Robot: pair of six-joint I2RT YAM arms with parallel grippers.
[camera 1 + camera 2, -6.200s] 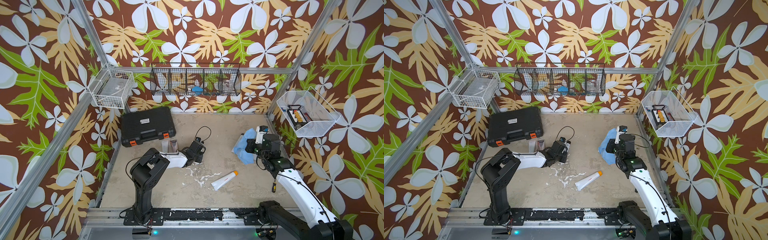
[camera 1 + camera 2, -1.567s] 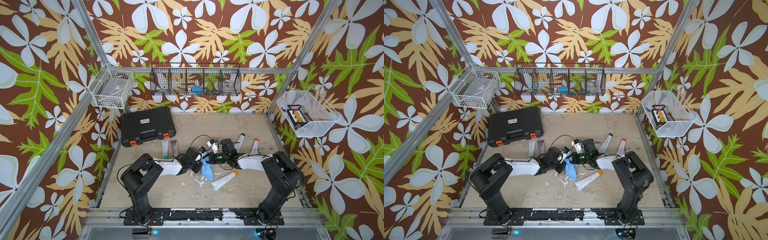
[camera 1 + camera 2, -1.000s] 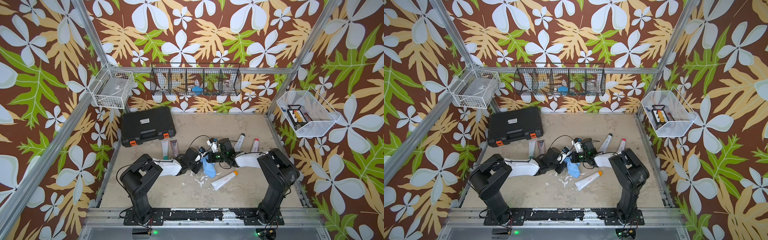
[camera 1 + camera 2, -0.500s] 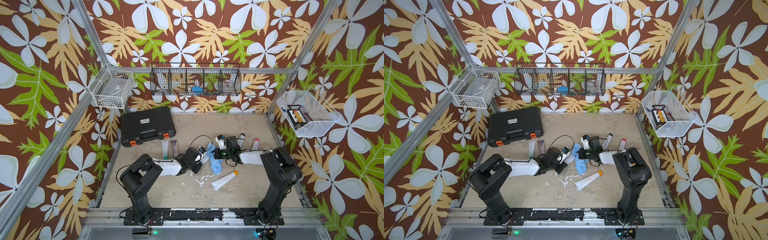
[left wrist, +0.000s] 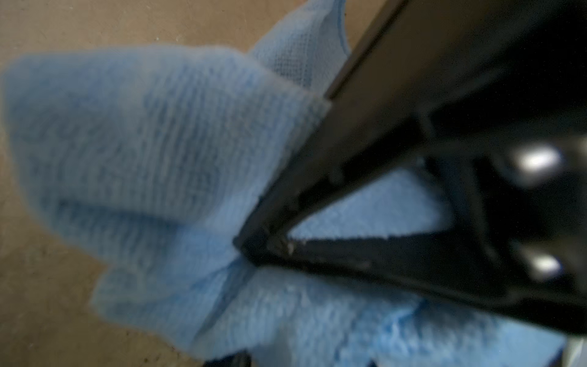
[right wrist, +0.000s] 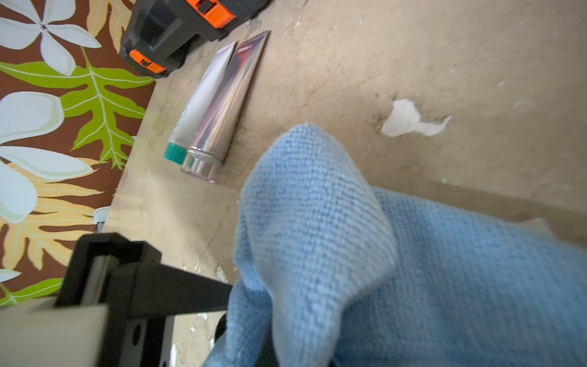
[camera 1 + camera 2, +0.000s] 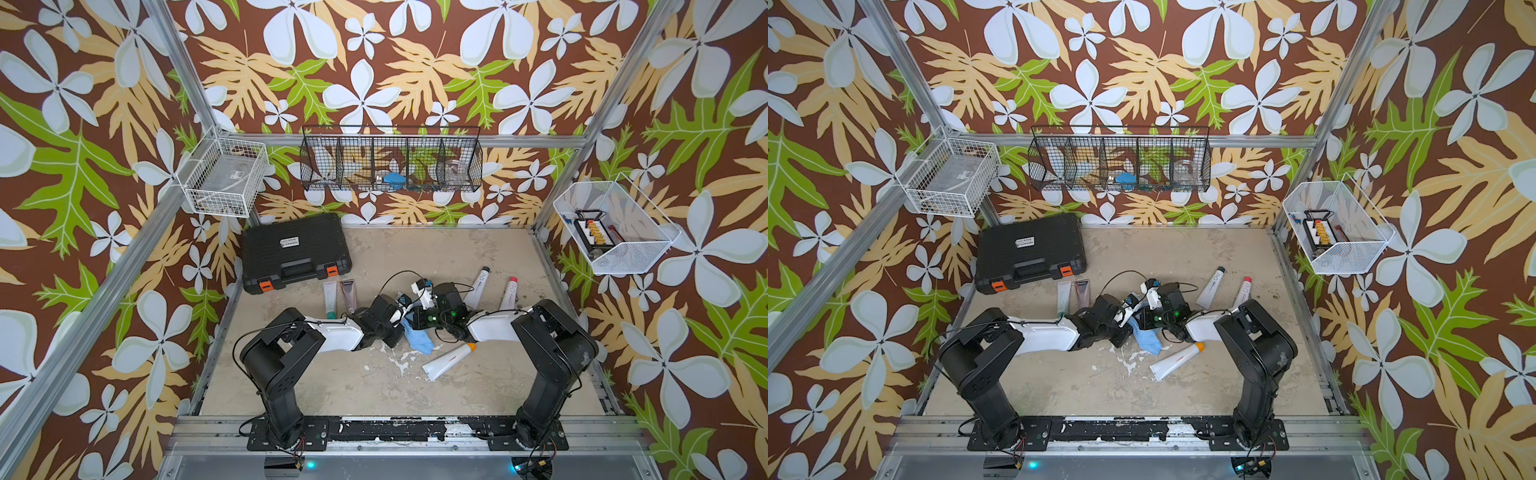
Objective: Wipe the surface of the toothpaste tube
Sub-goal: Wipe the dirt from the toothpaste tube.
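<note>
A toothpaste tube, white with an orange cap, lies flat on the table, untouched. Just behind it to the left, a blue cloth hangs bunched between my two grippers. My right gripper is shut on the cloth; in the left wrist view its black fingers pinch together on the fabric. My left gripper faces it from the left, and the cloth fills the space at its jaws, but it is shut on a white tube, which the cloth is wiping. The cloth hides the right jaws in the right wrist view.
A green-capped tube and a metallic tube lie side by side behind the left arm, near a black case. Two more tubes lie at the back right. Wire baskets hang on the walls.
The right gripper carried the cloth from the table's right side to the left gripper at centre. In the last half second the cloth came back down and left.
</note>
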